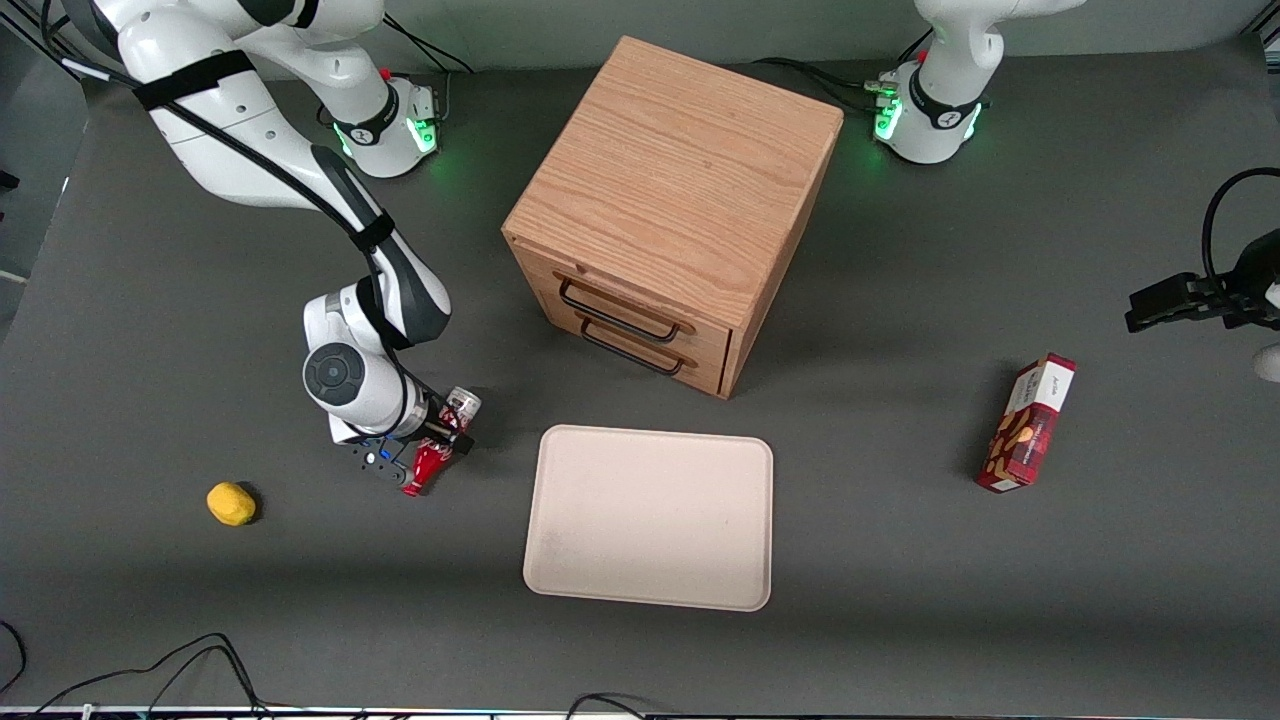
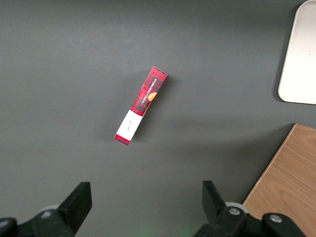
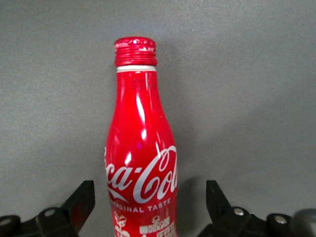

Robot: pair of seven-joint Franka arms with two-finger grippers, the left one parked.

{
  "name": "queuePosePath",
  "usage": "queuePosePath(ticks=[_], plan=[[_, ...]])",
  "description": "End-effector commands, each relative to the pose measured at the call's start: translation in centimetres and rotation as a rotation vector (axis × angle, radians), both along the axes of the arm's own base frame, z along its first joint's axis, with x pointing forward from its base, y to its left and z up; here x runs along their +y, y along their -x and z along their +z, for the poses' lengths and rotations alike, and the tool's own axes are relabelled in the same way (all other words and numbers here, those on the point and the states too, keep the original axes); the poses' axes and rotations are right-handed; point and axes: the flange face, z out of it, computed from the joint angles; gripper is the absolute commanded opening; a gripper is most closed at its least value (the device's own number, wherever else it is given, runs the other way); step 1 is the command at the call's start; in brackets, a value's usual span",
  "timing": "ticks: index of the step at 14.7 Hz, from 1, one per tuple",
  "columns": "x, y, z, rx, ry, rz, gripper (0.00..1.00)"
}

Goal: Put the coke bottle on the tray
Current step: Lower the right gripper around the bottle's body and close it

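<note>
The gripper (image 1: pixel 432 443) hides the coke bottle's (image 1: pixel 436 447) middle, its fingers spread on either side; the tray (image 1: pixel 650 515) nearby holds nothing.

I see a glossy red coke bottle (image 3: pixel 140 163) with sharp highlights and a ridged cap, flanked by the gripper (image 3: pixel 148 210) and its matt black fingers (image 3: pixel 81 200). The tray (image 1: pixel 650 517) looks smooth, matt cream plastic; the drawer cabinet (image 1: pixel 672 205) is grained wood; the table (image 1: pixel 900 560) is dull grey.
</note>
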Motion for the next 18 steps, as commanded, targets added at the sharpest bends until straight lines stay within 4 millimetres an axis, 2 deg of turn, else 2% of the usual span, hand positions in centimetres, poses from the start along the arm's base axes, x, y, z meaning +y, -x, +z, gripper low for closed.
queuePosePath(ticks=[1,11,12,13,14,15,18], plan=[[0.23,-0.54,-0.3,-0.019,0.012,-0.016,1.0],[0.13,-0.49,-0.6,-0.014,0.014,-0.017,1.0],[0.13,-0.49,-0.6,-0.014,0.014,-0.017,0.9],[0.03,-0.45,-0.67,-0.012,0.015,-0.019,0.6],[0.03,-0.47,-0.58,-0.013,0.015,-0.019,0.05],[-0.06,-0.52,-0.48,-0.015,0.015,-0.02,0.0],[-0.25,-0.57,-0.48,-0.015,0.015,-0.023,0.0]])
